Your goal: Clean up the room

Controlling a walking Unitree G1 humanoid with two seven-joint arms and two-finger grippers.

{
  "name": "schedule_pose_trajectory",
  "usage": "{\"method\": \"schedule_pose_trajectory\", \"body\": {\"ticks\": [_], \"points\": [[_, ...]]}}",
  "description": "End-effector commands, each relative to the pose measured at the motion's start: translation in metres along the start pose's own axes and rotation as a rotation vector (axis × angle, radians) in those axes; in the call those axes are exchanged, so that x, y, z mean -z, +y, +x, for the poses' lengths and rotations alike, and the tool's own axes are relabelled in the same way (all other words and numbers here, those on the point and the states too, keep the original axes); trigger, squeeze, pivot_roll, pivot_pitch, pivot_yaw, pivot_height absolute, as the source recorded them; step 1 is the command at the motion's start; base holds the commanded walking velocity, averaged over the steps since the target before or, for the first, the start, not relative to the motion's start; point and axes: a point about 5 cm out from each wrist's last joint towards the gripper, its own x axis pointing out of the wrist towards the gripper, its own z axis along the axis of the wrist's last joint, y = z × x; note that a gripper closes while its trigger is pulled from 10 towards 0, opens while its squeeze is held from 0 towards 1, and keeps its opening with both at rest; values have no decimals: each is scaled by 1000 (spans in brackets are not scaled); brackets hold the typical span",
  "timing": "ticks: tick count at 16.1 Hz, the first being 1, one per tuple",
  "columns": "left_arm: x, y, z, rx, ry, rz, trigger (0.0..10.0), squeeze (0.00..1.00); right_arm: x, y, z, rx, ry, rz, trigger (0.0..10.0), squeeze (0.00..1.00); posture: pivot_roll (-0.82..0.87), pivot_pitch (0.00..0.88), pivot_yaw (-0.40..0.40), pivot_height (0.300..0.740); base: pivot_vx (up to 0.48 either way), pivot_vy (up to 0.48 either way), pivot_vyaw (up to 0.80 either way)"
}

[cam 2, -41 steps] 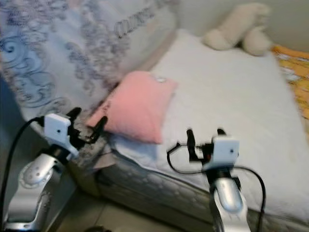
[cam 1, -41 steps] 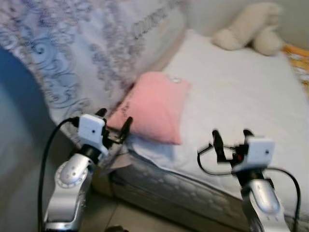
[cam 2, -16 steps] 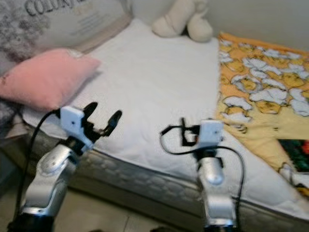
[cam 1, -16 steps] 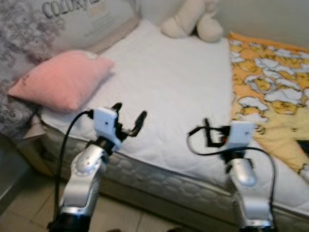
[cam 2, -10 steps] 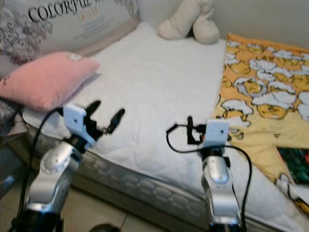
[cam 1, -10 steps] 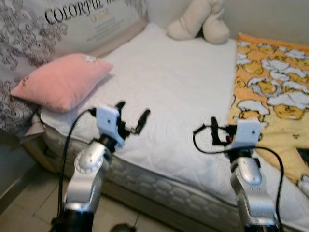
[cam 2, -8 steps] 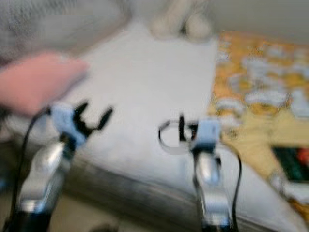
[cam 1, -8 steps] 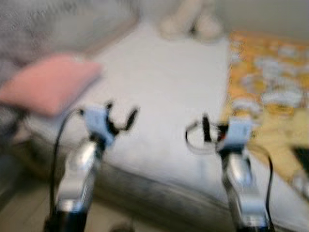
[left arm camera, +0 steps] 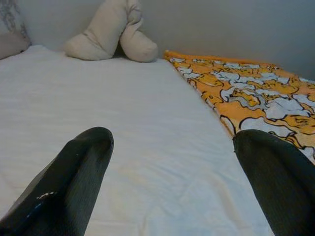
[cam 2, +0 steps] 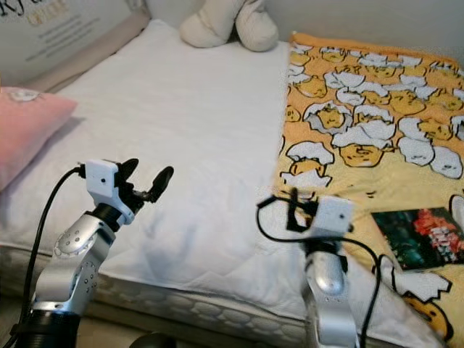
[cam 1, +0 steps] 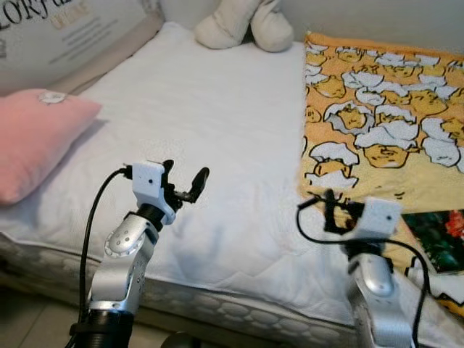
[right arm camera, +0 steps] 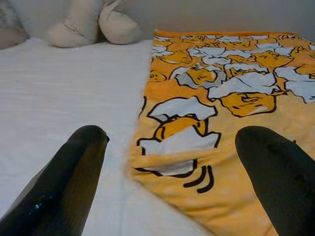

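Left gripper (cam 1: pixel 184 184) fingers apart, above bed's (cam 1: pixel 217 130) front edge. Right gripper (right arm camera: pixel 167 162) fingers apart, over yellow blanket's (cam 1: pixel 377 123) near corner. Pink pillow (cam 1: pixel 32 141) at bed's left edge. Stuffed toy (cam 1: pixel 239 25) at far edge.

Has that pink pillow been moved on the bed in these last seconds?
No. The pink pillow lies by the big printed headboard cover at the white mattress's head end, as before. The camera has turned toward the yellow blanket.
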Motion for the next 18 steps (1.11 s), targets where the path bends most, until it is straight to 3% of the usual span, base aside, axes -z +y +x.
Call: {"method": "schedule_pose_trajectory", "body": {"ticks": [1, 7, 18], "points": [[0, -2, 1, 16, 6, 13, 10000, 0, -2, -4, 0, 14, -12, -4, 10000, 0, -14, 0, 2, 695, 0, 0, -613], [-5, -7, 2, 29, -28, 56, 10000, 0, -5, -1, 5, -10, -18, -27, 10000, 0, -17, 0, 5, 695, 0, -41, -203], [-11, -23, 1, 143, -84, 32, 10000, 0, -5, -1, 13, -26, -16, -56, 10000, 0, -22, 0, 9, 695, 300, -370, 0]]}}
